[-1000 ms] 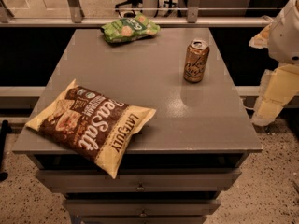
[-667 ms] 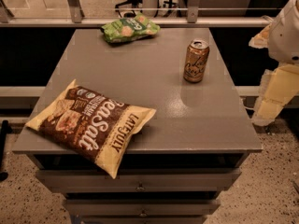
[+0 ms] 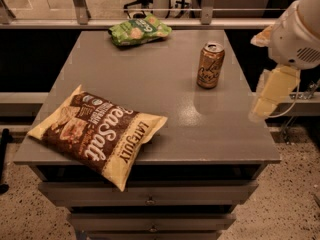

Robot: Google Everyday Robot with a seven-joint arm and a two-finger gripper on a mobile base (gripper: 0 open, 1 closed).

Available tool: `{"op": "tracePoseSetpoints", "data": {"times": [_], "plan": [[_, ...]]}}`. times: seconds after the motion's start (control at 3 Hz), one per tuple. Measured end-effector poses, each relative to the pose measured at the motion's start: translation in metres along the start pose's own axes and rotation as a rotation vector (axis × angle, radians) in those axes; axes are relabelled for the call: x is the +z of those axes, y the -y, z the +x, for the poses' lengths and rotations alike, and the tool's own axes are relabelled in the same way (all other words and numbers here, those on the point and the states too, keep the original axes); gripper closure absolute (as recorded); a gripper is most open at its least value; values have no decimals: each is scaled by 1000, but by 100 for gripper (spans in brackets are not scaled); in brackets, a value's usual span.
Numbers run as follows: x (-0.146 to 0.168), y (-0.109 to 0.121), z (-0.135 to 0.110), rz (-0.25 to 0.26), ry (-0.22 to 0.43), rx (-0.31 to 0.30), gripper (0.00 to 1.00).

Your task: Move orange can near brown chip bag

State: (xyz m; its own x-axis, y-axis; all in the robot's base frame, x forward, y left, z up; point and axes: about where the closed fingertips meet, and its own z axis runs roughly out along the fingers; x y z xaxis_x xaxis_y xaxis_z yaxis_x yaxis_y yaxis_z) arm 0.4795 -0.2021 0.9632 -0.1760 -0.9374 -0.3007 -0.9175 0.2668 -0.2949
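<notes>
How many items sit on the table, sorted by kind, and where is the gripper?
Chip bags: 2 (brown chip bag, green bag)
Cans: 1 (orange can)
Total: 3
The gripper hangs beyond the right edge of the table, touching nothing.

can (image 3: 209, 65) back-right on table (image 3: 165, 91), chip bag (image 3: 95, 131) front-left, jaws beyond right edge

Pincer (image 3: 266, 95) at view's right, angled downward.

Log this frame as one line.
gripper: right of can, not touching | orange can: upright, back right | brown chip bag: flat, front left | green bag: back edge
</notes>
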Motion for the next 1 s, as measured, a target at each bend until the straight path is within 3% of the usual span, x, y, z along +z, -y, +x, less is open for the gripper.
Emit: {"op": "tracePoseSetpoints", "data": {"times": [0.67, 1.0], "plan": [[39, 51, -24, 70, 157, 20, 0], [40, 51, -25, 69, 160, 23, 0]]}}
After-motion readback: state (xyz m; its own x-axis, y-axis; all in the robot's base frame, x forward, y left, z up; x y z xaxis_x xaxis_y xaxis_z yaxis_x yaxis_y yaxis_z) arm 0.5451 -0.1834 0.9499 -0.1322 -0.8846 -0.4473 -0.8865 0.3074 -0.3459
